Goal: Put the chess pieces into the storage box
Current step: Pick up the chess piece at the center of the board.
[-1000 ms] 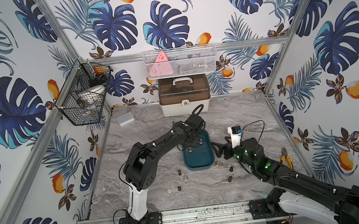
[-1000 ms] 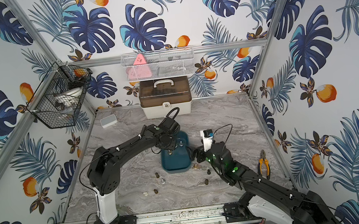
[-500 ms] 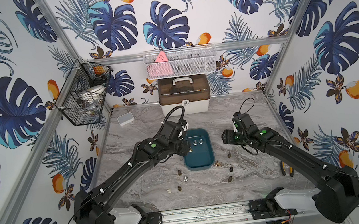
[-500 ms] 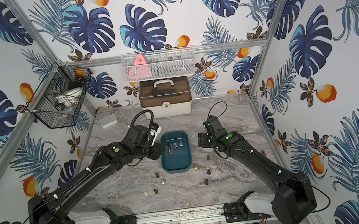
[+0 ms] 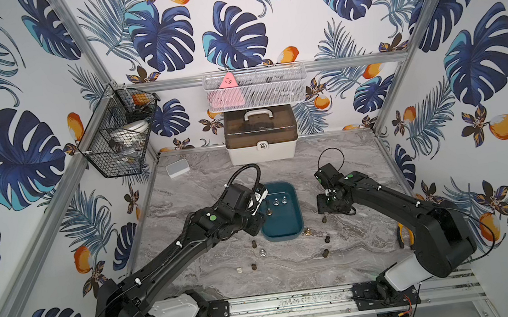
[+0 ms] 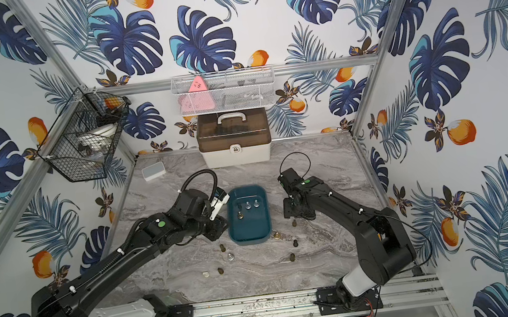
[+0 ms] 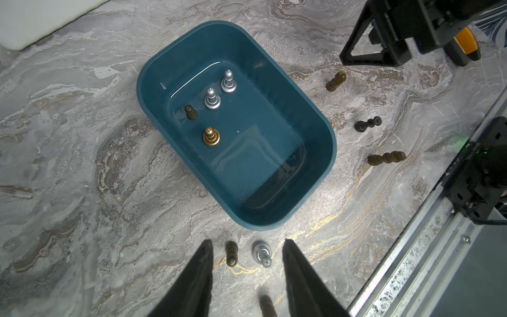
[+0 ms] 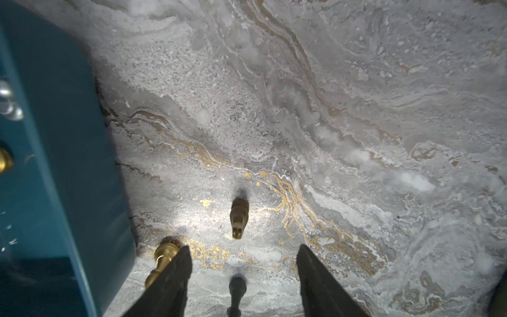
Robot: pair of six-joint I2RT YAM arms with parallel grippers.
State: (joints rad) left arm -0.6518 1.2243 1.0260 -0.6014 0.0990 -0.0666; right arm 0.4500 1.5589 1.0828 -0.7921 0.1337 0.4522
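You see a dark teal storage box (image 5: pixel 287 224), shallow with rounded corners, on a marble table (image 5: pixel 283 169). On either side of the box, your left gripper (image 7: pixel 247 242) and right gripper (image 8: pixel 244 247) hang released and empty. Inside the box stand four chess pieces (image 7: pixel 212 99): two silver, one gold, one dark brown. Others dot the table around the box.

Marble tabletop (image 5: pixel 293 271): storage box (image 5: pixel 283 237), chess pieces (image 5: pixel 261 252)

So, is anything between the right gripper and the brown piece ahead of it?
Nothing visible does. The right gripper is open, with bare table between it and the brown piece; the gold piece stands aside, by the storage box.
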